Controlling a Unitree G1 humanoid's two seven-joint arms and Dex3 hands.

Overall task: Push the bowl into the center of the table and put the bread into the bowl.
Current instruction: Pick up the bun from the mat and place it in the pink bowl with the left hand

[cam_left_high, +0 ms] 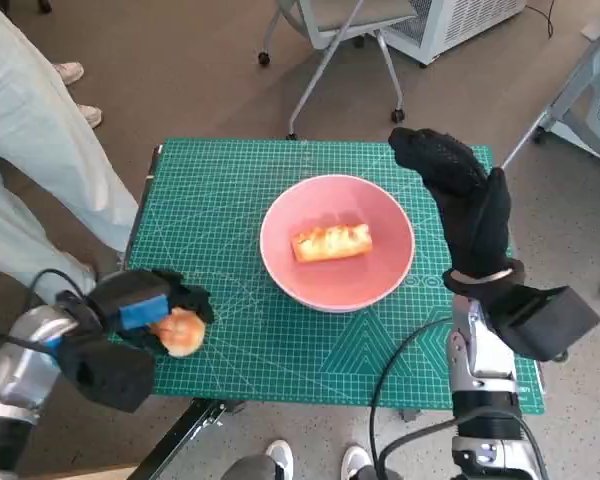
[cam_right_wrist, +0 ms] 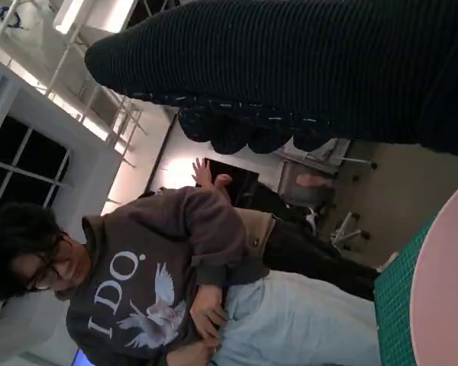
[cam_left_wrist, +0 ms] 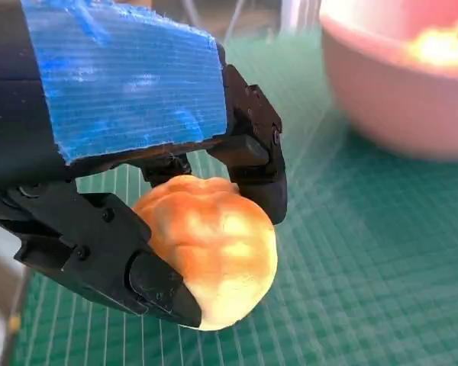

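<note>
Green gridded cutting mat [cam_left_high: 230, 200]: taped left hand [cam_left_high: 130, 318] grips round golden bun [cam_left_high: 183, 331], pink plastic bowl [cam_left_high: 280, 270] up-right, nearer than raised, open-fingered gloved right hand [cam_left_high: 460, 190].

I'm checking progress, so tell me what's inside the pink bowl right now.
Inside the pink bowl lies one oblong golden bread piece, near its middle. The bowl floor under that piece is covered. A second, round bun is outside it, held in the left hand.

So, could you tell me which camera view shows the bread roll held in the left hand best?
The left wrist view: the bread roll shows large near the middle of the frame, pinched between the left hand's black fingers. The head view shows it small and partly hidden under that hand. The right wrist view does not show it.
</note>
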